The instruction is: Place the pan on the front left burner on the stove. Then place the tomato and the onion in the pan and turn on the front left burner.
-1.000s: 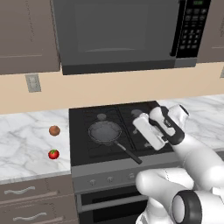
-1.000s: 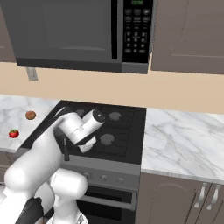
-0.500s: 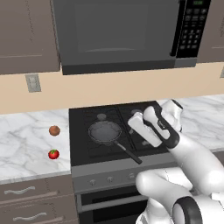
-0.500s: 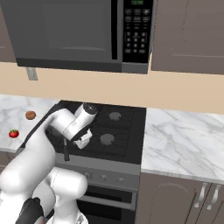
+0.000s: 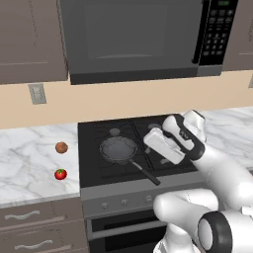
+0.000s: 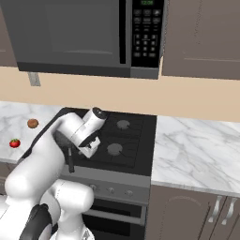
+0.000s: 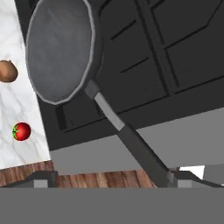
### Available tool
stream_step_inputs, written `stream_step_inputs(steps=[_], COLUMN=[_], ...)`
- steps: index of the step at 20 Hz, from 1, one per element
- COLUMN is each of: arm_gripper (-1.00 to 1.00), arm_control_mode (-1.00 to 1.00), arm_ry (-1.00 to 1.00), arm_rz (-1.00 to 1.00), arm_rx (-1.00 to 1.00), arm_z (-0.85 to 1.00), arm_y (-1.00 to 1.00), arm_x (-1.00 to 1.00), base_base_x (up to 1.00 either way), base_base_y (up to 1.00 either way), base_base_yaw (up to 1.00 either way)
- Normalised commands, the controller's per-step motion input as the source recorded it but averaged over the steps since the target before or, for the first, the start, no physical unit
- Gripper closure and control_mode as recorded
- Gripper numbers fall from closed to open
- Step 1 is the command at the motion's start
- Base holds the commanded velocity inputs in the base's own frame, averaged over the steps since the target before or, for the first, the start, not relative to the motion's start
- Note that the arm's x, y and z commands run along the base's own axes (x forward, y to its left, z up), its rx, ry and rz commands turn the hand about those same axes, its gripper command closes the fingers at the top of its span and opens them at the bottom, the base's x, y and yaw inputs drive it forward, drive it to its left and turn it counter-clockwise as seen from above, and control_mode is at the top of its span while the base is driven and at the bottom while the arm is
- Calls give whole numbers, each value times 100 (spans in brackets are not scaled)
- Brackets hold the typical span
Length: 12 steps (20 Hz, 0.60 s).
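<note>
The dark pan [image 5: 118, 149] sits on the stove [image 5: 94, 168] over its front left corner and covers the front left burner. Its long black handle [image 5: 146, 174] points toward the stove's front edge. My gripper [image 5: 157, 148] hovers open just right of the pan, above the handle. In the hand view the pan [image 7: 59, 48] lies at the upper left and its handle [image 7: 131, 140] runs down between my spread fingertips [image 7: 43, 178]. The red tomato [image 5: 60, 174] and the brown onion [image 5: 61, 147] lie on the marble counter left of the stove.
A dark microwave [image 5: 133, 39] hangs low over the cooktop. Small knobs [image 5: 126, 201] line the stove's grey front panel. Two grey burner caps [image 6: 114, 148] show on the stove's right side. Marble counter [image 6: 197, 145] extends to the right.
My hand has shifted only slightly over the stove near the pan, and its jaws stayed wide. The pan, tomato and onion have not moved.
</note>
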Motion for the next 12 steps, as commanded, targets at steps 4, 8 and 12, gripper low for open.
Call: stream_step_inputs(steps=[4,8,12], arm_gripper=[-100,-100,-100], arm_control_mode=[-100,-100,-100], arm_ry=[0,-1,-2], arm_rz=[25,26,25], arm_rx=[0,0,-2], arm_z=[0,0,0], arm_y=[0,0,1], arm_x=[-13,-18,-12], base_base_x=[0,0,0], base_base_y=[0,0,0], base_base_yaw=[0,0,0])
